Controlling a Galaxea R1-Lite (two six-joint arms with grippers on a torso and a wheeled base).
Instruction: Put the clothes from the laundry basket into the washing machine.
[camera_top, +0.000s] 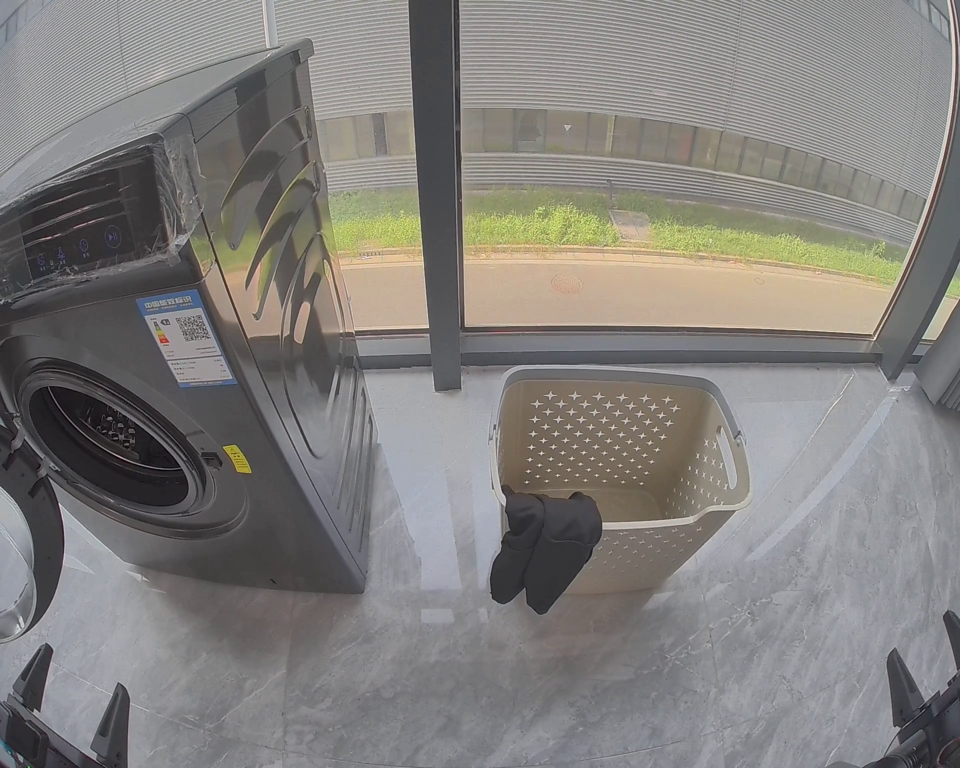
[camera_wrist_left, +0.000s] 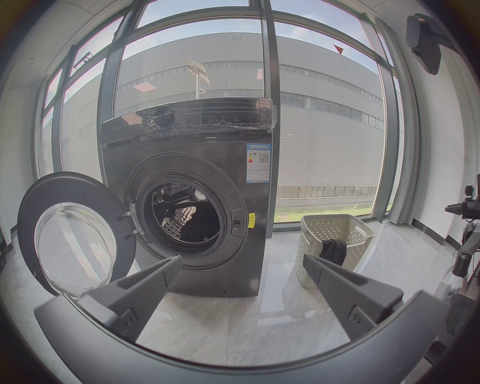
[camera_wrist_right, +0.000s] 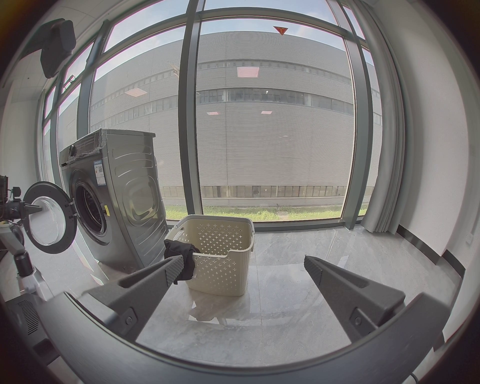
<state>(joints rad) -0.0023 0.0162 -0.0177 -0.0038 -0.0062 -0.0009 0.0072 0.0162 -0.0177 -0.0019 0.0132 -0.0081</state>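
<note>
Head view: dark grey front-loading washing machine (camera_top: 200, 330) at 9 o'clock, its round glass-windowed door (camera_top: 25, 540) swung open at 8 o'clock, perforated steel drum (camera_top: 115, 445) exposed. Cream perforated plastic laundry basket (camera_top: 640, 522) stands upright on the grey marble floor (camera_top: 450, 680) at 4 o'clock, apart from the machine and near the full-height window (camera_top: 650, 200). Black garment (camera_top: 545, 545) is draped over the basket's 7 o'clock rim corner, most of it hanging down the outer wall. Left gripper (camera_top: 78, 690) at 7 o'clock and right gripper (camera_top: 925, 650) at 5 o'clock, both well apart from the basket. Left wrist view: left fingers (camera_wrist_left: 135, 295) spread wide, nothing between them, facing the open port. There is a dark mass inside the drum, can't tell if it's cloth. Basket sits beside the machine, garment on its near rim. Right wrist view: right fingers (camera_wrist_right: 360, 295) spread wide, empty, facing the basket. Garment sits on the rim corner nearest the machine and hangs partway down the wall, clear of the floor.
</note>
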